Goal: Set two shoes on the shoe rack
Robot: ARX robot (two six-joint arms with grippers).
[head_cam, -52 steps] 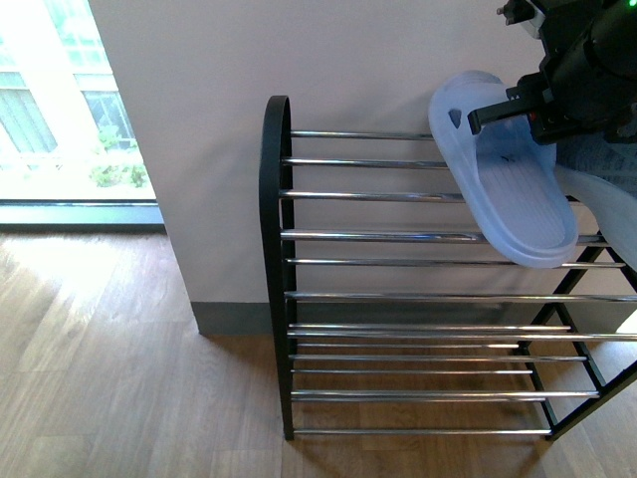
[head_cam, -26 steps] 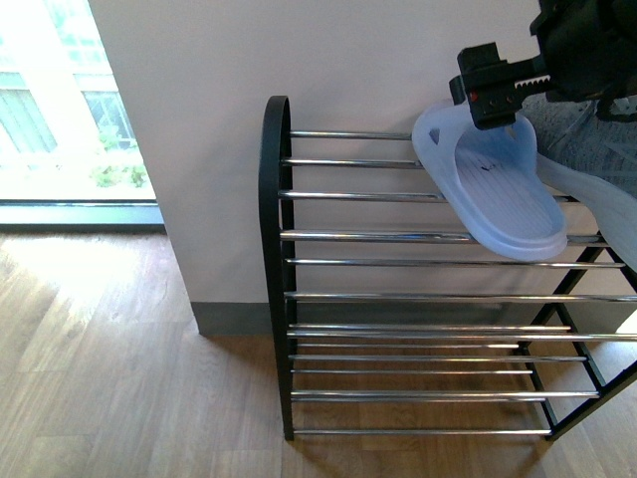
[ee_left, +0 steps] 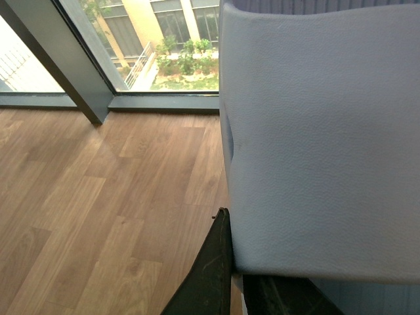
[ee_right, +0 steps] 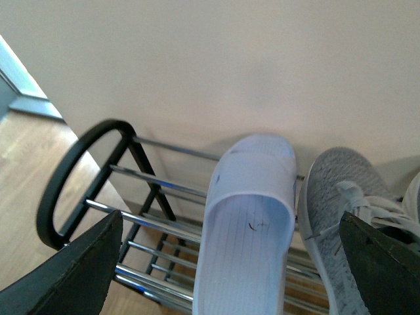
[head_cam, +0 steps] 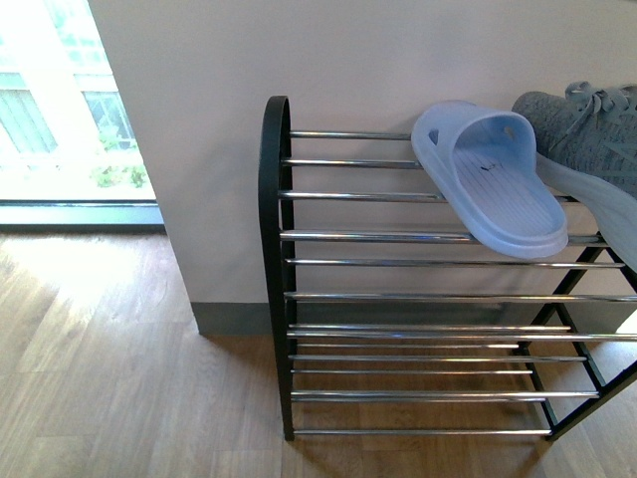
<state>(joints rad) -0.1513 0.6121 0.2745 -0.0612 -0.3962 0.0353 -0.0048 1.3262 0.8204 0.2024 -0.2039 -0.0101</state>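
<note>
Slipper: pale blue, ribbed footbed. Sneaker: grey knit. Rack: black frame, chrome bars. Floor: light wood.

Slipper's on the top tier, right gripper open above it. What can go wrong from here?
1. The pale blue slipper lies diagonally on the smooth chrome bars of the shoe rack, with its heel end out past the front bar. A nudge may slide it off.
2. It sits tight against the grey sneaker, so setting another shoe there could knock either one. The bare bars to its left look safer.
</note>
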